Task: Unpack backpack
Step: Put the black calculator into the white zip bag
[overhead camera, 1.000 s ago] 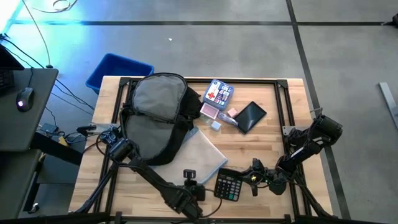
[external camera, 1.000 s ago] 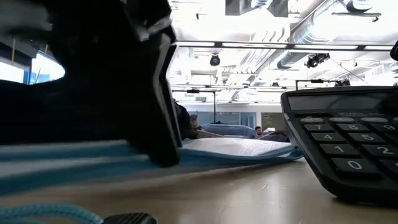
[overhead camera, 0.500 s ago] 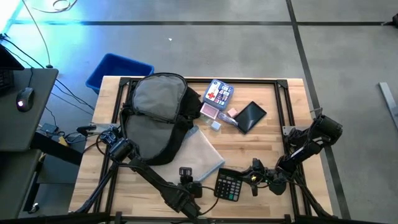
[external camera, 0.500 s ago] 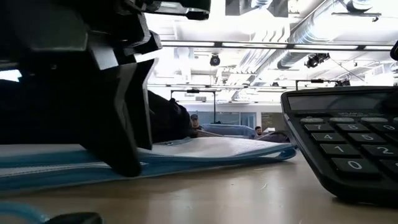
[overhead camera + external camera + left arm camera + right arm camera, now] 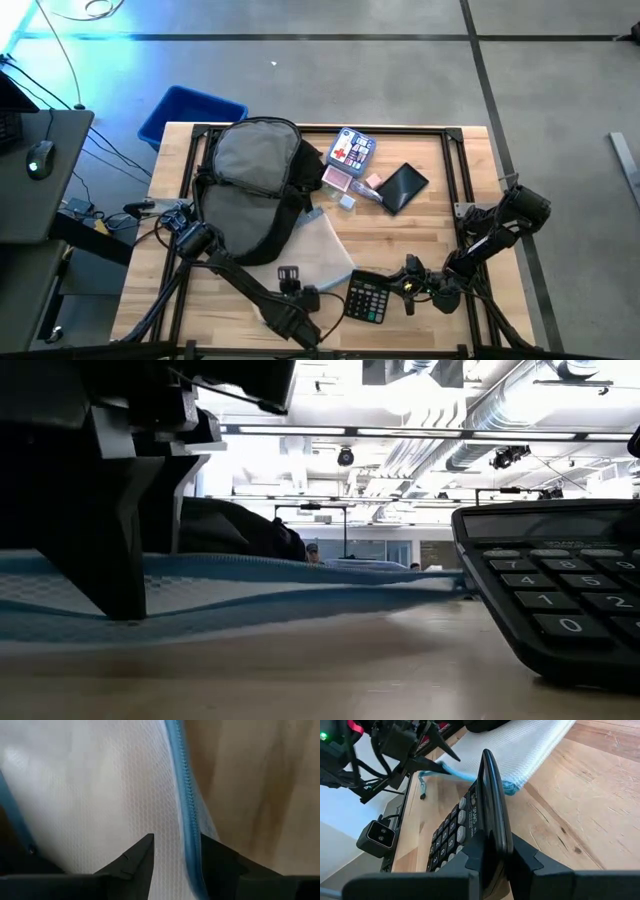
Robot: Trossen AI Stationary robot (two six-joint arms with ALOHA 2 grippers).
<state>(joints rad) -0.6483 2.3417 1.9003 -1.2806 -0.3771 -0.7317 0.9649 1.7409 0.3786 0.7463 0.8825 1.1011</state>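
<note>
Left gripper [image 5: 176, 851] jaws parted astride mesh pouch [image 5: 105, 800] zip; right gripper [image 5: 495, 855] jaws clamp calculator [image 5: 480, 815] beside pouch; key lettering readable.

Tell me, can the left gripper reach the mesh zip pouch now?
Probably yes. The left gripper is open right over the mesh zip pouch, fingers straddling its blue zipper, with nothing in between.
</note>
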